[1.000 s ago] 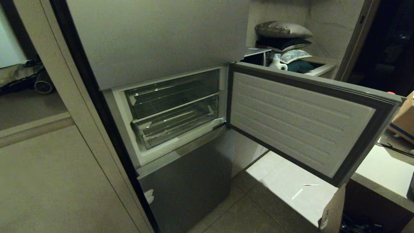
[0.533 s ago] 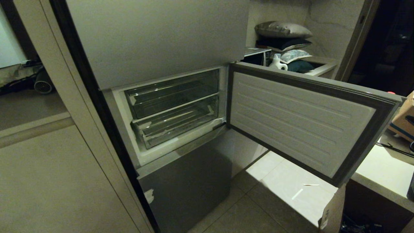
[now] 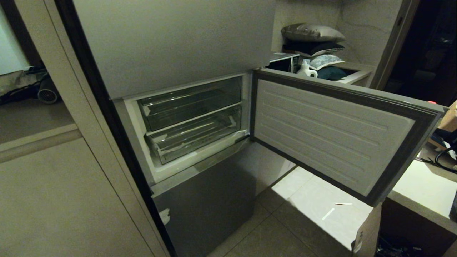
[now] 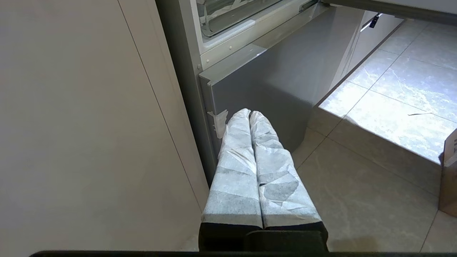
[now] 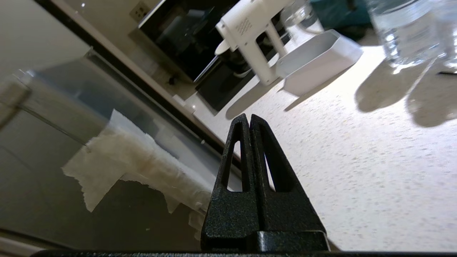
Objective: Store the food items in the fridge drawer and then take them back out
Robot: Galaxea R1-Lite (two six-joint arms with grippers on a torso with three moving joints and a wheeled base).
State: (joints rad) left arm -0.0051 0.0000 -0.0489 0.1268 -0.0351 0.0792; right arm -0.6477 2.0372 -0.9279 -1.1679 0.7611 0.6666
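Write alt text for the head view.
A fridge's middle door stands swung open to the right, exposing two clear drawers; the lower fridge drawer, edged with white tape scraps, is pushed in and looks empty. Cushions are stacked behind, and a pale counter sits at right.

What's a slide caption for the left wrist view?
Left gripper, taped fingers shut and empty, hangs before the grey lower fridge panel, below the fridge drawer.

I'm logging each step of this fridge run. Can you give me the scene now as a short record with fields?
fridge door: swung open
fridge drawer: pushed in, no food visible
upper drawer: pushed in, looks empty
left gripper: shut, empty, low by the grey lower panel
right gripper: shut, empty, over the speckled counter
counter items: white tray, clear bottle
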